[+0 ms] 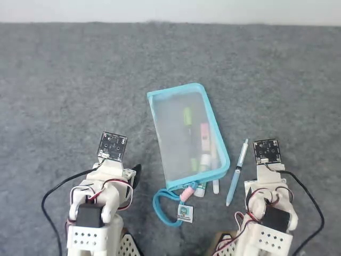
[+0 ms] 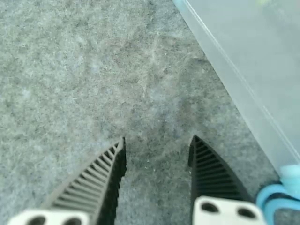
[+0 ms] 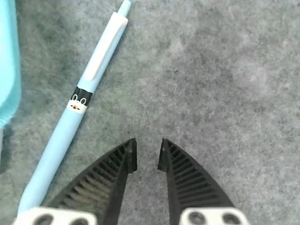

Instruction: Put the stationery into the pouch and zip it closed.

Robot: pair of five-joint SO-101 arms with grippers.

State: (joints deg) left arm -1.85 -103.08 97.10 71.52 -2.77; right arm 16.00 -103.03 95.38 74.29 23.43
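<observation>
Left gripper [image 2: 157,140]: claw released, jaws well apart, empty, hanging over bare grey mat [image 1: 64,80] just beside the pouch's long edge. Probably parked there to pin or steady the pouch once loading starts.

Centre: translucent blue-trimmed pouch [image 1: 168,138] lies flat, mouth toward the arms. A green marker [image 1: 187,116] and a pink one [image 1: 204,136] are inside. Two pen ends [image 1: 201,189] stick out past the mouth, so the zip can't run yet. The pink zip pull [image 1: 186,193] sits at the mouth corner by the blue wrist loop [image 1: 162,208]; hard to tell how far the zip is open.

Right of the pouch: a light-blue pen [image 3: 79,101] lies on the mat alongside it, not touching.

Right gripper [image 3: 147,140]: jaws barely parted, empty, over the mat just beside that pen. It's the closer arm, so the pick is likely its job.
</observation>
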